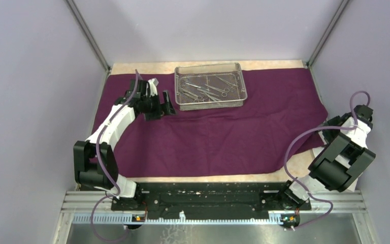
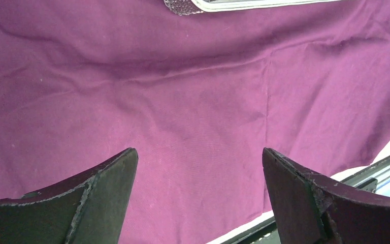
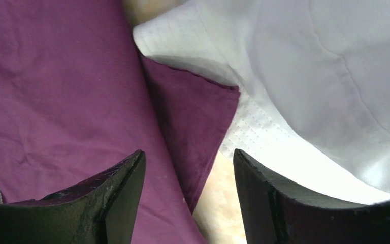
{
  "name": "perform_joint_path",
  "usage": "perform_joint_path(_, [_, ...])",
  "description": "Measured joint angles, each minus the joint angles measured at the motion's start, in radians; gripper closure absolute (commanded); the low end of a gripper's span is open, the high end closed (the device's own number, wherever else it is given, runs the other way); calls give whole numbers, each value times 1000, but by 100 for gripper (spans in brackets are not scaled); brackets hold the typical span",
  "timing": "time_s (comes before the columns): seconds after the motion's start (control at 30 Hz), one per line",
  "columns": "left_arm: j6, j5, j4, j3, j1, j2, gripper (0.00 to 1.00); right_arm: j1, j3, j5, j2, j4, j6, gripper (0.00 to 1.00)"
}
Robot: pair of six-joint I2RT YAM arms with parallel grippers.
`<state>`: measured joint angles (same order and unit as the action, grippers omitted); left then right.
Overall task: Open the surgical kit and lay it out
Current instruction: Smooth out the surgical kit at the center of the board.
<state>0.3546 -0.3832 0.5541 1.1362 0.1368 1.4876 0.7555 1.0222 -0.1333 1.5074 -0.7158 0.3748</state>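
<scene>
Purple wrap (image 1: 218, 137) under mesh tray (image 1: 210, 105) (instruments (image 1: 205, 90) inside)

Purple wrap (image 1: 208, 137) spread flat, a little creased.
Silver wire-mesh tray (image 1: 210, 104) sits at its far edge, steel instruments (image 1: 206, 90) jumbled inside.

Beige desk (image 1: 264, 65), bare along the upper edge; dark purple cloth wrap (image 1: 208, 137) spread across it; white cloth (image 3: 325, 76) touching the wrap's corner.

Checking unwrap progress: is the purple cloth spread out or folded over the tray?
Spread: the purple cloth lies flat across the table, the wire tray sitting uncovered on top.
</scene>
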Motion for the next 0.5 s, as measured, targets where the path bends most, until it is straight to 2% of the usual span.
perform_joint_path(0.17, [-17, 12, 7, 24, 8, 1, 1, 3, -15, -22, 10, 56, -1, 36])
perform_joint_path(0.33, [-24, 32, 8, 26, 8, 8, 1, 8, -28, -34, 51, 97, -8, 45])
perform_joint_path(0.5, [-32, 40, 13, 26, 8, 11, 1, 26, -32, -37, 80, 115, -8, 43])
